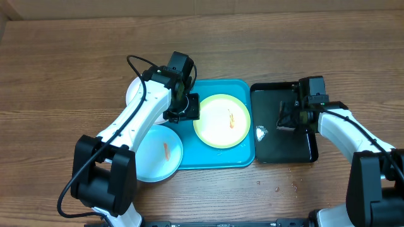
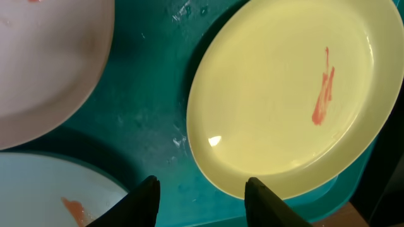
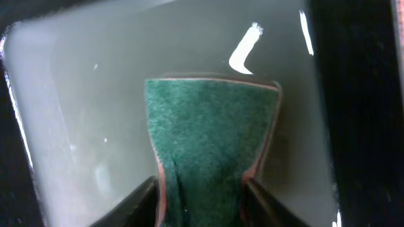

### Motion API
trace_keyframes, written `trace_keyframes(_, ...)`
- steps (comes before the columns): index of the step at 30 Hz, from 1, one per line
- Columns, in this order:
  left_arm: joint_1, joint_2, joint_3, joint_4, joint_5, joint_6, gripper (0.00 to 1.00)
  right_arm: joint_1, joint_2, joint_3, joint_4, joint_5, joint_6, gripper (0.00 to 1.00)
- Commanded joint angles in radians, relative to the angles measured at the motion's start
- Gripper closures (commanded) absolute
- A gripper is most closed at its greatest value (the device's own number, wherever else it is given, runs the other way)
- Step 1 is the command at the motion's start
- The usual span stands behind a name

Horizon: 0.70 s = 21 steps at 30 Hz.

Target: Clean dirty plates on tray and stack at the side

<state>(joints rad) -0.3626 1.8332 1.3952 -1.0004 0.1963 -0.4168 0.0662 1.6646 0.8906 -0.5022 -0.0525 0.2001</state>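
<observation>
The yellow-green round plastic plate with a white centre (image 1: 222, 120) lies flat in the right half of the large turquoise plastic rectangular tray (image 1: 214, 159) at the centre of the overhead frame, a red-orange smear right of its middle; the pale blue round plastic plate (image 1: 158, 153), also smeared, sits at the lower left, over the tray's corner, its lower edge over the wooden tabletop (image 1: 63, 63); the white round plastic plate (image 1: 134, 91) shows at the upper left, mostly hidden under the left arm.

The left gripper (image 1: 184, 108) hangs over the tray between the three plates; in the left wrist view its fingers (image 2: 148, 202) stand spread with nothing between them, just beside the yellow-green plate's near rim (image 2: 297, 94).

At the right of the overhead frame the right gripper (image 1: 289, 118) is over the smaller black rectangular tray (image 1: 271, 148); it pinches a green sponge with a pinkish edge (image 3: 208, 145), which rests on that tray's shiny floor.
</observation>
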Motion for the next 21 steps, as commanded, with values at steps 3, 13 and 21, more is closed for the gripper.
trace_keyframes(3,-0.019,0.011,-0.013,0.02,-0.073,-0.009,0.57,-0.003,0.009,0.001,-0.003,0.006,0.008,0.78)
trace_keyframes(13,-0.045,0.011,-0.082,0.14,-0.075,-0.011,0.65,-0.003,0.009,0.001,-0.009,0.007,0.008,0.78)
trace_keyframes(21,-0.046,0.011,-0.164,0.233,-0.105,-0.079,0.69,-0.003,0.009,0.001,-0.015,0.007,0.008,0.77)
